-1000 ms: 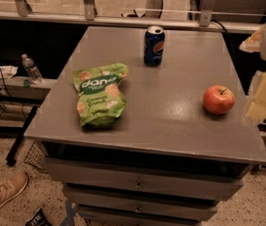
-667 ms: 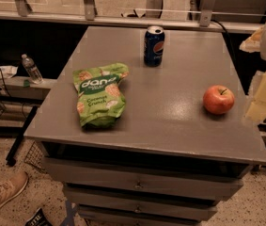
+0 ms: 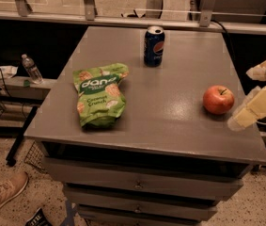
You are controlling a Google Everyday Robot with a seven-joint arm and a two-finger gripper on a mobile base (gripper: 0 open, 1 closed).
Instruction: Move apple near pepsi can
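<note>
Camera view. A grey bench with drawers in its front, seen from above and in front.

The apple, red-orange with a short dark stem, rests on the bench top near the right edge, about midway between front and back. The pepsi can, dark blue with a silver top, stands upright near the back edge, close to the middle of the bench's width; it is well apart from the apple. A green snack bag lies flat on the left half of the top, forward and left of the can, touching neither can nor apple.

The end effector, a pale yellowish form, hangs at the right edge of the frame, just beside the apple on its right and apart from it. It holds nothing that can be seen; how far open it is cannot be told.

Left of the bench, a clear water bottle stands on a low shelf. A tan shoe shows on the speckled floor at lower left.
</note>
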